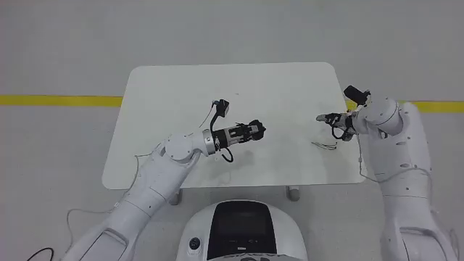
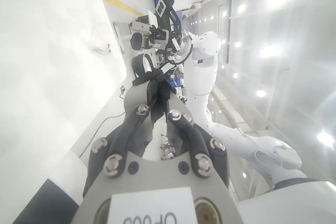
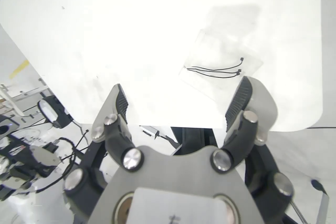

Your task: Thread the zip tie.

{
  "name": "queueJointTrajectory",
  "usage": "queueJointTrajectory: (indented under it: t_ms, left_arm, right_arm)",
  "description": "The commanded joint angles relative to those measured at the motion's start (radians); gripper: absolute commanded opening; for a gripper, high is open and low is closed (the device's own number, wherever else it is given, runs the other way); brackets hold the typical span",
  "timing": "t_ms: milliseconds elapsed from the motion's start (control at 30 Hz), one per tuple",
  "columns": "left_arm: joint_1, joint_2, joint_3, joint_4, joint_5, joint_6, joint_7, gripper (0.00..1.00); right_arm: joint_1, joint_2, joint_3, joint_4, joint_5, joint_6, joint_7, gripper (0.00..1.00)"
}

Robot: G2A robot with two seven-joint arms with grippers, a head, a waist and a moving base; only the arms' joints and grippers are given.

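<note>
Two thin black zip ties (image 3: 215,70) flat on white rectangular worktop (image 1: 217,94), near its right edge. Right gripper (image 3: 181,83) just above them, jaws spread wide. Left gripper (image 2: 157,78) over mid-worktop, jaws pressed together; anything pinched between them impossible to tell.

White arms (image 1: 156,181), grey black-padded hands (image 2: 157,83) (image 3: 182,93)

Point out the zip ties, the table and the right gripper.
zip ties (image 3: 218,75), right wrist view, middle of one strap.
table (image 1: 181,94), top view, bare surface.
right gripper (image 3: 182,84), right wrist view, between its open jaws.
</note>
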Motion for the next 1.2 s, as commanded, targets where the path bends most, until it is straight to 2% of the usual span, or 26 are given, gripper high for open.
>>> queueJointTrajectory:
  t_ms: [0, 167, 400, 633, 667, 1000, 1167]
  left_arm:
    - [0.000, 0.000, 0.000, 0.000, 0.000, 0.000, 0.000, 0.00]
    - [0.000, 0.000, 0.000, 0.000, 0.000, 0.000, 0.000, 0.00]
    - [0.000, 0.000, 0.000, 0.000, 0.000, 0.000, 0.000, 0.00]
    - [0.000, 0.000, 0.000, 0.000, 0.000, 0.000, 0.000, 0.00]
    - [0.000, 0.000, 0.000, 0.000, 0.000, 0.000, 0.000, 0.00]
    - [0.000, 0.000, 0.000, 0.000, 0.000, 0.000, 0.000, 0.00]
    - [0.000, 0.000, 0.000, 0.000, 0.000, 0.000, 0.000, 0.00]
  right_arm:
    - [0.005, -0.001, 0.002, 0.010, -0.029, 0.002, 0.013, 1.00]
    - [0.016, -0.020, 0.005, 0.039, -0.047, 0.002, 0.013, 1.00]
    - [0.033, -0.065, 0.045, 0.084, -0.048, 0.002, 0.013, 1.00]
    - [0.020, -0.112, 0.099, 0.060, -0.110, 0.002, 0.013, 1.00]
    - [0.015, -0.122, 0.112, 0.044, -0.087, 0.002, 0.013, 1.00]
    - [0.012, -0.122, 0.110, 0.043, -0.082, 0.000, 0.002, 1.00]
    - [0.006, -0.130, 0.112, 0.020, -0.136, 0.002, 0.013, 1.00]
